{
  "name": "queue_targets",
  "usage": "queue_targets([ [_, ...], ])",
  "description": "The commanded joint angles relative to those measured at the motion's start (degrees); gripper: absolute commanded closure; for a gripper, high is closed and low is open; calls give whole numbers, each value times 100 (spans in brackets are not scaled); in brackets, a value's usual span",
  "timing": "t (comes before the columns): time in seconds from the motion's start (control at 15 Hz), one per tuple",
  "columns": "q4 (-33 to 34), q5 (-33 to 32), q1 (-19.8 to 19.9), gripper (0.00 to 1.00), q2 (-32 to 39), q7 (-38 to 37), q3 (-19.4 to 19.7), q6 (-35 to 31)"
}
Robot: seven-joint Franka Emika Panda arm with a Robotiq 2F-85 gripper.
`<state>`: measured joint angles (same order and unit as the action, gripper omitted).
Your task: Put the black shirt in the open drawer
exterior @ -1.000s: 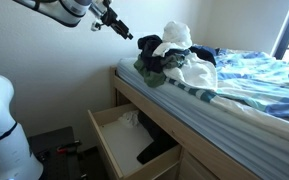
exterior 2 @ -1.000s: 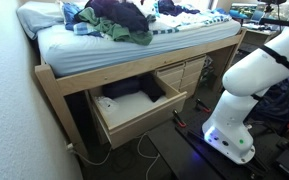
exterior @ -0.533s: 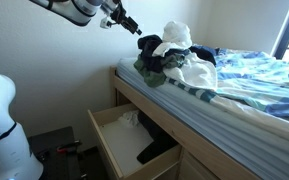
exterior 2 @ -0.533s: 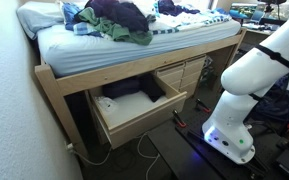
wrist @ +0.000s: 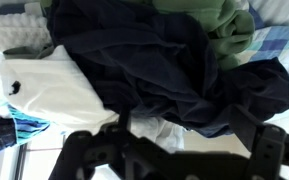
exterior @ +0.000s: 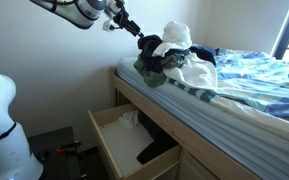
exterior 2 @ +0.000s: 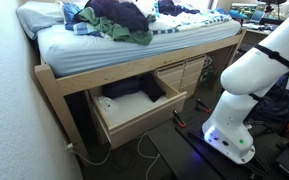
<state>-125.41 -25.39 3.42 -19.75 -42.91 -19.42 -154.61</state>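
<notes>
A black shirt (exterior: 152,48) lies at the near end of a clothes pile on the bed, among green, white and blue garments. It also shows in the other exterior view (exterior 2: 118,12) and fills the wrist view (wrist: 154,70). My gripper (exterior: 137,32) is open and empty, hovering just left of and slightly above the shirt; in the wrist view its fingers (wrist: 174,152) stand wide apart below the cloth. The open drawer (exterior: 112,150) sticks out under the bed frame, seen also from the front (exterior 2: 144,118), with dark and white items inside.
The wooden bed frame (exterior 2: 134,62) runs along the mattress edge above the drawer. A white wall stands behind the arm. The white robot base (exterior 2: 246,85) stands on a black table beside the drawer. Cables lie on the floor.
My gripper has moved to the right, closer to the clothes pile. The clothes and the drawer have not moved.
</notes>
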Motion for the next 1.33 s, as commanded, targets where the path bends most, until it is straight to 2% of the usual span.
queue_targets([
  [0.0,53,133,11,0,455,22,28,-479],
  [0.47,248,39,62,0,1419,-20,72,-1246],
  [0.53,271,15,79,18,1516,-35,92,-1311],
  [0.6,293,-10,95,28,1588,-67,110,-1385],
  [1.0,379,-159,190,73,1751,-199,187,-1590],
  [1.2,455,-449,223,96,1596,-406,168,-1287],
  [1.27,475,-498,201,99,1515,-443,153,-1219],
])
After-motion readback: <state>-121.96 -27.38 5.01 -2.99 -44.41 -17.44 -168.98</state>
